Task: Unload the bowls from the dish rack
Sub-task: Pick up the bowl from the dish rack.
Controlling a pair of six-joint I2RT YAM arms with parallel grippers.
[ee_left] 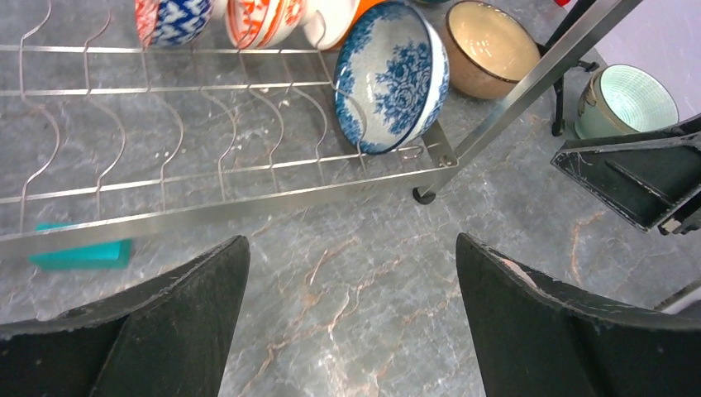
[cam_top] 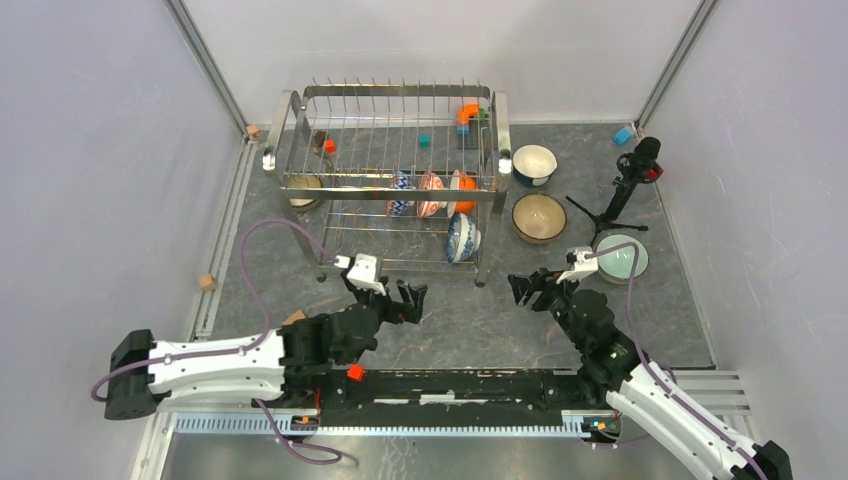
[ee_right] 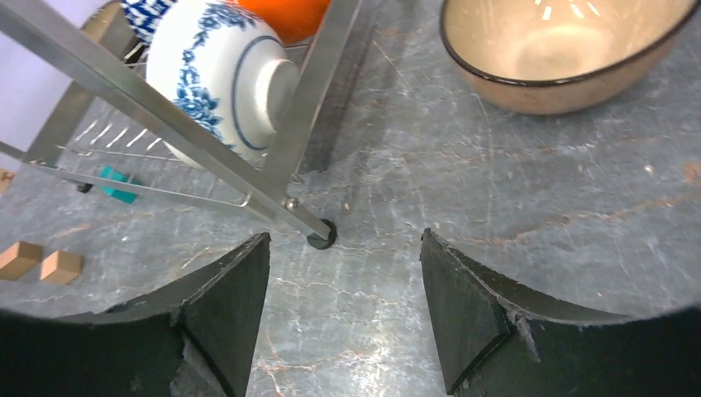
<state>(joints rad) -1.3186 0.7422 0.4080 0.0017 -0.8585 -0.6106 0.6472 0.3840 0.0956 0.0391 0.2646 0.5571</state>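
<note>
The dish rack (cam_top: 398,182) is found standing at the far middle of the counter (cam_top: 450,325), with several bowls set on edge between its prongs. On the lower tier, a blue-and-white bowl (cam_top: 401,194), a red-patterned bowl (cam_top: 431,193) and an orange bowl (cam_top: 463,192) are ranged side by side toward the right end. A tan bowl (cam_top: 304,190) is noted at the rack's left end; its tier cannot be determined. On the lower tier, a blue floral bowl (cam_top: 462,238) is lodged on edge at the right front corner, just inside the corner post and above the rack foot (ee_right: 321,240). Three bowls are set upright on the counter to the right of the rack: a teal-and-white bowl (cam_top: 534,164) farthest back, a dark-rimmed beige bowl (cam_top: 539,217) just in front of it, and a pale green bowl (cam_top: 621,258) nearer the right wall. The left tool (ee_left: 351,241) is observed with its jaws spread fully wide and nothing between them, positioned over bare counter just in front of the rack's front rail. The right tool (ee_right: 345,234) is observed with its jaws parted and nothing gripped, positioned near the rack foot, between the rack and the beige bowl. A teal block (ee_left: 83,255) is seen below the front rail, two wooden blocks (ee_right: 40,260) are seen side by side on the counter, and a small tripod (cam_top: 612,205) is placed right of the beige bowl.
</note>
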